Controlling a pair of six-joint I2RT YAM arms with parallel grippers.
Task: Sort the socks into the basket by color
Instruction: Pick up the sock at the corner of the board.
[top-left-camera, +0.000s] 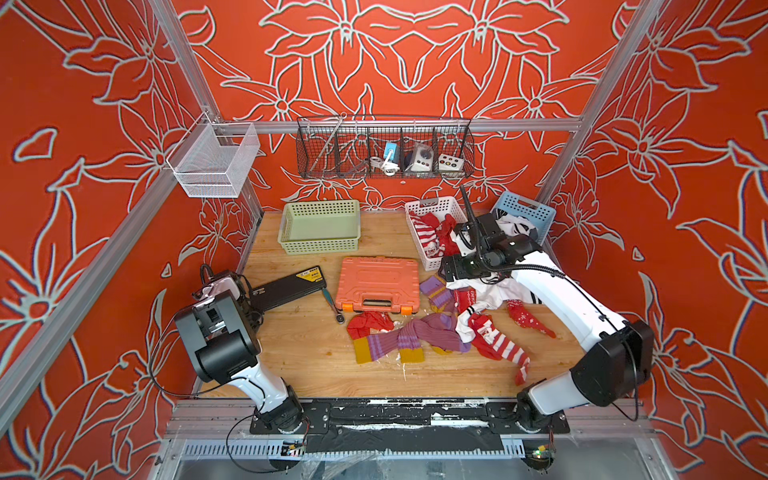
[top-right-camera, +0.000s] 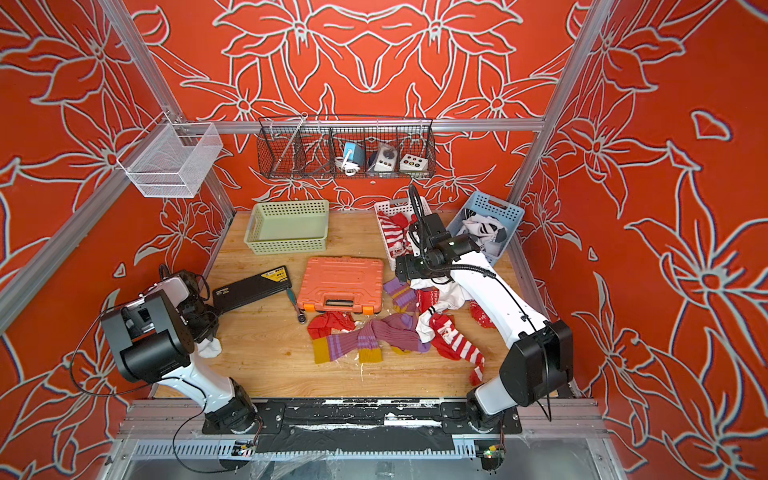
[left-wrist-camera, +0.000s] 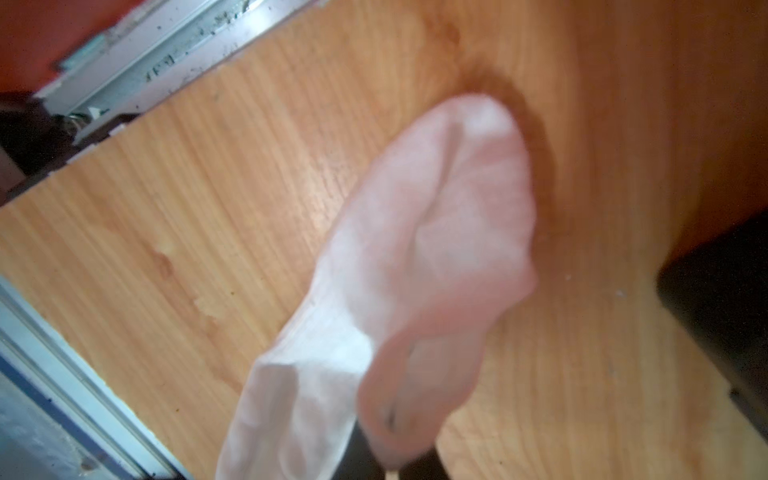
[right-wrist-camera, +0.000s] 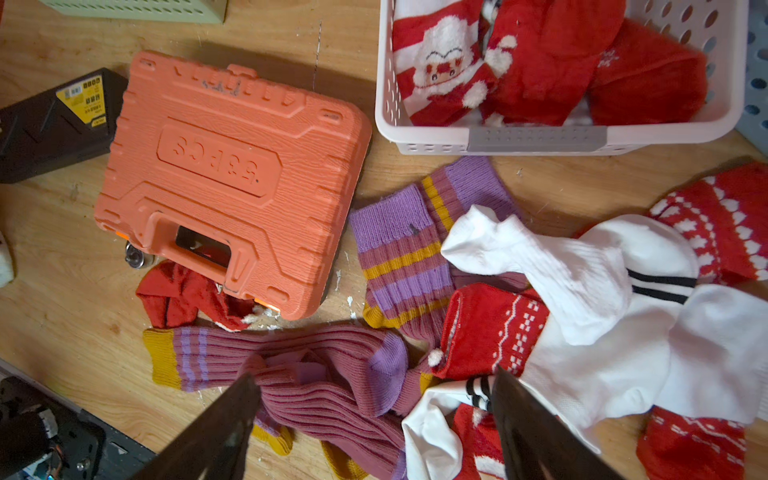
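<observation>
My left gripper (left-wrist-camera: 395, 467) is shut on a white sock (left-wrist-camera: 419, 266), which hangs over the wood near the table's left front; its toe shows below the arm in a top view (top-right-camera: 210, 348). My right gripper (right-wrist-camera: 374, 399) is open, hovering over the sock pile at the right, with a purple sock (right-wrist-camera: 332, 395) and a white sock (right-wrist-camera: 432, 424) under the gap between its fingers. Purple socks (top-left-camera: 415, 336), red striped socks (top-left-camera: 498, 345) and white socks (top-left-camera: 494, 291) lie tangled there. The white basket (top-left-camera: 415, 208) holds red socks, and the blue basket (top-left-camera: 536, 208) holds white ones.
A green basket (top-left-camera: 320, 245) stands at the back left with no socks in it. An orange tool case (top-left-camera: 377, 284), a black case (top-left-camera: 286, 286) and a ratchet (top-left-camera: 332, 305) lie mid-table. A wire rack (top-left-camera: 384, 149) hangs on the back rail.
</observation>
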